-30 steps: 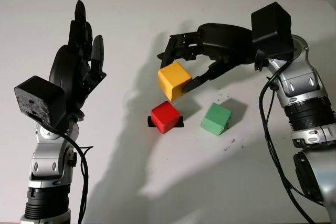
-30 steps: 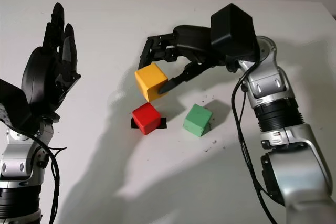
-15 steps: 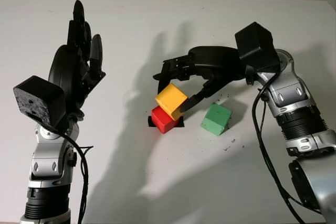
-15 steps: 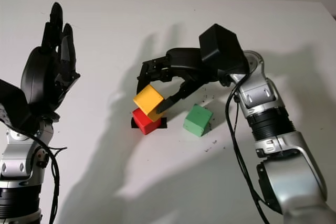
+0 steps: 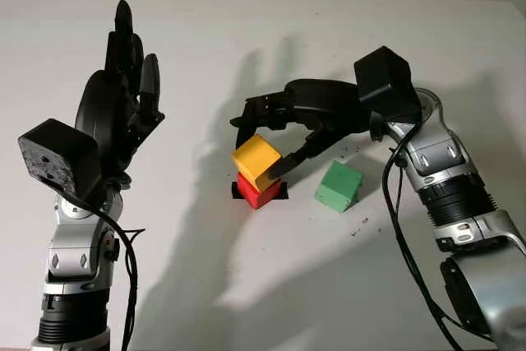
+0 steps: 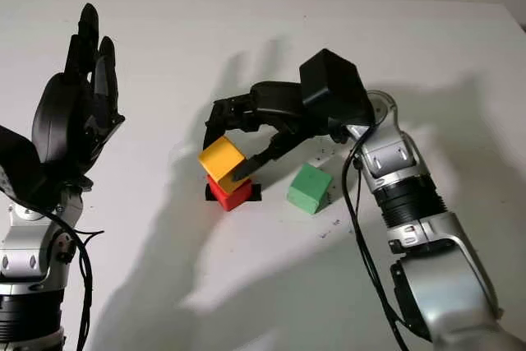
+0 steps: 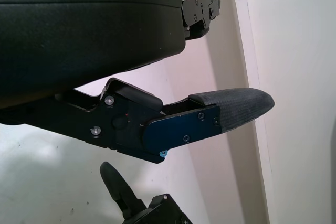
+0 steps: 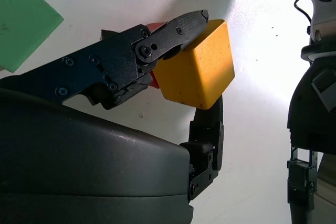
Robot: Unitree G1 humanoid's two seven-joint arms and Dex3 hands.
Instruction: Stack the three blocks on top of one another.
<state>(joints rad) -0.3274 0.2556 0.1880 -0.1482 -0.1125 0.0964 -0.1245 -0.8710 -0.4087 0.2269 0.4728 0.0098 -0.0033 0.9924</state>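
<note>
The left hand [image 5: 123,113] is raised open at the left, while the right hand [image 5: 275,141] clamps the tilted yellow block [image 5: 256,161] on the red block [image 5: 259,194], green block [image 5: 338,186] beside; released crooked, it may slide off.

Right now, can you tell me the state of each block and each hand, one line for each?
yellow block: held by the right hand, tilted, over the red block.
red block: on the table, under the yellow block.
green block: on the table, apart from the other two, not stacked.
right hand: closed on the yellow block.
left hand: open, raised at the left side, holds nothing.
</note>
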